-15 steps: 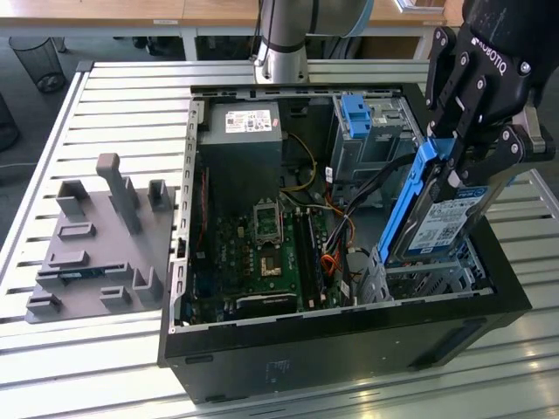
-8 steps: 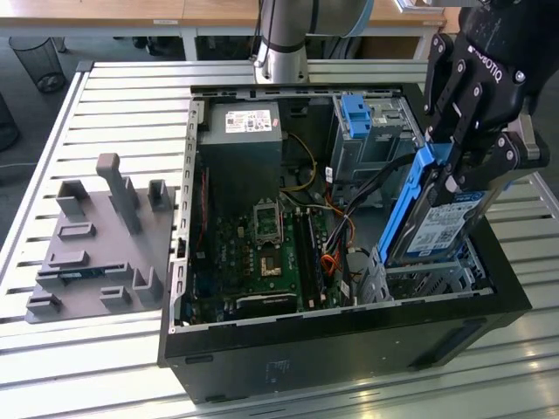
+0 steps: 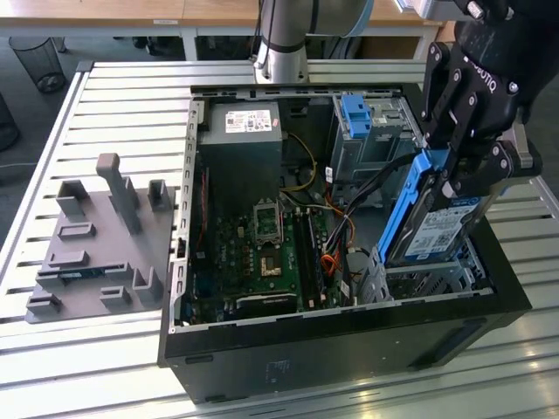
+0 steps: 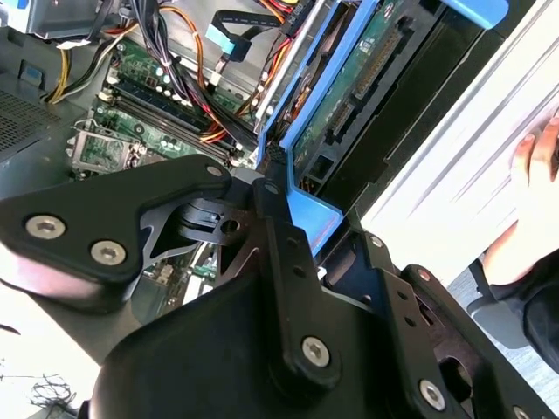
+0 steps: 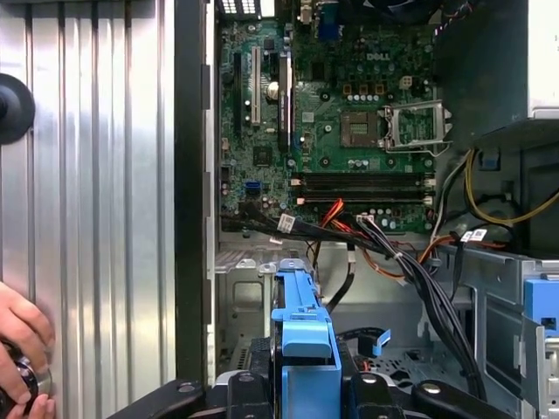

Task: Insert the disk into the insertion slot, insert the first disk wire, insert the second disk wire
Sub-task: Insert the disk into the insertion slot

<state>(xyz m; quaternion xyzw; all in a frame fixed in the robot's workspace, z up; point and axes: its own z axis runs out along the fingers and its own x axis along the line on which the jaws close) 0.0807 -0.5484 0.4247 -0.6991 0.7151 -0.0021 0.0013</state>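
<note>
Disk (image 3: 435,231) in pincer (image 3: 458,173); hand (image 5: 21,345) in both wrist views

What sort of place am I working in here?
Probably a robotics lab bench: an open computer case on a slatted metal table, a grey fixture plate beside it, the hand gripping the disk.

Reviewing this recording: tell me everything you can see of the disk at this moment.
The disk is a flat silver drive with a white printed label, framed by a bright blue plastic carrier. In the second wrist view its underside shows a green circuit board with a connector. It stands steeply tilted at the exterior view's right end of the case. Its upper end is clamped by the gripper, and its lower end reaches the perforated silver insertion slot, not yet lying flat inside.
</note>
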